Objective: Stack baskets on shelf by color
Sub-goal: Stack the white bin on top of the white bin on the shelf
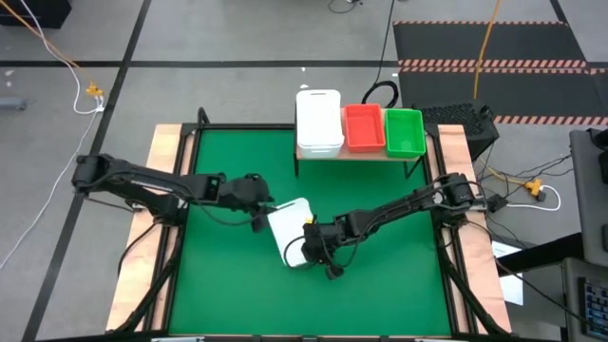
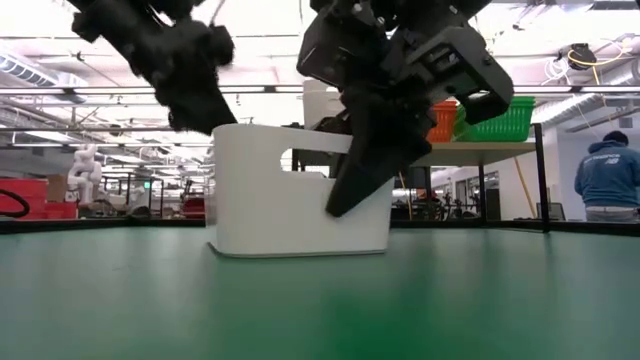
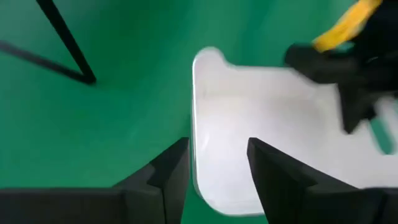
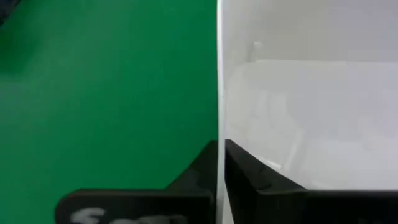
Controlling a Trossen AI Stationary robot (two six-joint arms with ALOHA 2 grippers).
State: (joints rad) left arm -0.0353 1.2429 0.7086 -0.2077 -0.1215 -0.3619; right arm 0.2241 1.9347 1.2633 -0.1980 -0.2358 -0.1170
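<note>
A white basket (image 1: pixel 288 231) sits on the green surface (image 1: pixel 228 285), well in front of the wooden shelf (image 1: pixel 356 154). The right tool (image 4: pixel 219 163) is clamped on the basket's wall, one finger on each side. The left tool (image 3: pixel 217 165) straddles the opposite rim with its fingers parted, not pinching. On the shelf stand white (image 1: pixel 318 118), orange-red (image 1: pixel 362 126) and green (image 1: pixel 405 131) baskets side by side.
</note>
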